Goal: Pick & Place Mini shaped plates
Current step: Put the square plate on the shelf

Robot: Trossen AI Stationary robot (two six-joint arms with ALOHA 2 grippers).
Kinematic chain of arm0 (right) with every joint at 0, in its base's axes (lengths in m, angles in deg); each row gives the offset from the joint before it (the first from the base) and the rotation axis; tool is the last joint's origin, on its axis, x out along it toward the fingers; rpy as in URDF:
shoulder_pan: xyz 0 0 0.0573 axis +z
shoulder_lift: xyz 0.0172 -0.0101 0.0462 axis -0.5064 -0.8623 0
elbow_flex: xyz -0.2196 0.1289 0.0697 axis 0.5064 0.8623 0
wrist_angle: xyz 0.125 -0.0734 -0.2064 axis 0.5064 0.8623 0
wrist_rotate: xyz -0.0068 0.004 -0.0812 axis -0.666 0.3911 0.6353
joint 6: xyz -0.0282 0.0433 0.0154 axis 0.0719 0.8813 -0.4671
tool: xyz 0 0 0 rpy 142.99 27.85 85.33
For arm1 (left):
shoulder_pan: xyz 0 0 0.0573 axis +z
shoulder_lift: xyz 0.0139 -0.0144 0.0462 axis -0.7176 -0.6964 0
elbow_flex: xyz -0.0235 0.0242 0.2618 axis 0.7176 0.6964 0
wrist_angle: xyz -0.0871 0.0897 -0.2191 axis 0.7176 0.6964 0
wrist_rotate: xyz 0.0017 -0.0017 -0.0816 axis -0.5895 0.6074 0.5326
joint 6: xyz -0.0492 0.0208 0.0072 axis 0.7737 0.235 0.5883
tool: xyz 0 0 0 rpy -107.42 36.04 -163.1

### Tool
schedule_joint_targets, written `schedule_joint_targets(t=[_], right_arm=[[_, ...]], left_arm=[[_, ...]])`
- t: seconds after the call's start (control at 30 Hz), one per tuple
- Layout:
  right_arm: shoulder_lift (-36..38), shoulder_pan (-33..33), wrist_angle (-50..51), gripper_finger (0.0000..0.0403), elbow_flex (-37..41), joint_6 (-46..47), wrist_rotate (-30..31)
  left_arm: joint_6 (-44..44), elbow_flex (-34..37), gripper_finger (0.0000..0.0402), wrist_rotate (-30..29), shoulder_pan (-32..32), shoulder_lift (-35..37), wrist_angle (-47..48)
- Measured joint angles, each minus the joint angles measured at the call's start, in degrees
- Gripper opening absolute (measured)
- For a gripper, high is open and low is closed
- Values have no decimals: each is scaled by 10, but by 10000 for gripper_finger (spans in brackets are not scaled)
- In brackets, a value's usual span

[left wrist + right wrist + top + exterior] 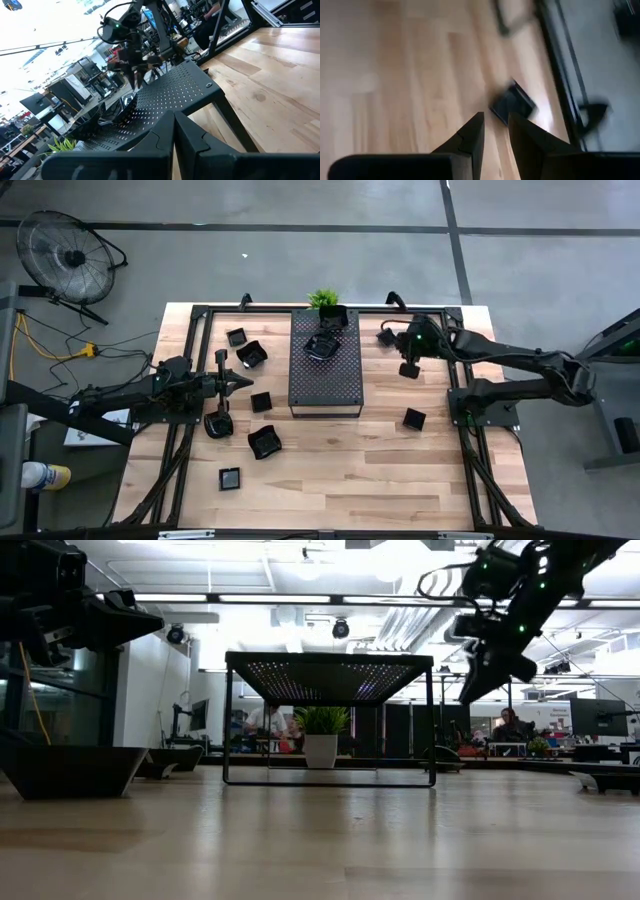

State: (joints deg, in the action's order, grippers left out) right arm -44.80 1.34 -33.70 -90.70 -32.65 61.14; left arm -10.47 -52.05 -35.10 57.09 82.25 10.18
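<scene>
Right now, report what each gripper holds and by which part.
Nothing is held. The left gripper is shut and empty; the right gripper hangs above a small plate with nothing between its fingers.

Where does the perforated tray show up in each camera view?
High view: perforated tray, centre of the table.
Low view: raised on thin legs, centre.
Left wrist view: middle, beyond the shut left gripper.
Right wrist view: not in it.
Shared landmark: the green plant at the tray's far end.

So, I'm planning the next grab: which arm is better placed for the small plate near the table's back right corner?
The right. Its gripper hangs by that plate, fingers slightly apart and empty; the left gripper, shut, points at the tray.
</scene>
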Motion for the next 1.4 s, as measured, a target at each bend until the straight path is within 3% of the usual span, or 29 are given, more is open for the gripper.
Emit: schedule_joint_targets(t=[0.1,0.2,0.37,0.6,1.0,1.4], right_arm=[[-14,-11,-23,83,23,-129,-33],[-33,-21,-64,83,55,-224,5],[-60,-47,-149,83,100,-287,52],[-100,-81,-218,94,117,-300,48],[-177,-118,-256,173,96,-311,4],[-276,-123,-196,156,7,-317,-39]], left_arm=[[0,0,1,0,0,0,0],[0,0,1,0,0,0,0],[0,0,1,0,0,0,0],[0,0,1,0,0,0,0],[0,0,1,0,0,0,0],[0,0,1,0,0,0,0]])
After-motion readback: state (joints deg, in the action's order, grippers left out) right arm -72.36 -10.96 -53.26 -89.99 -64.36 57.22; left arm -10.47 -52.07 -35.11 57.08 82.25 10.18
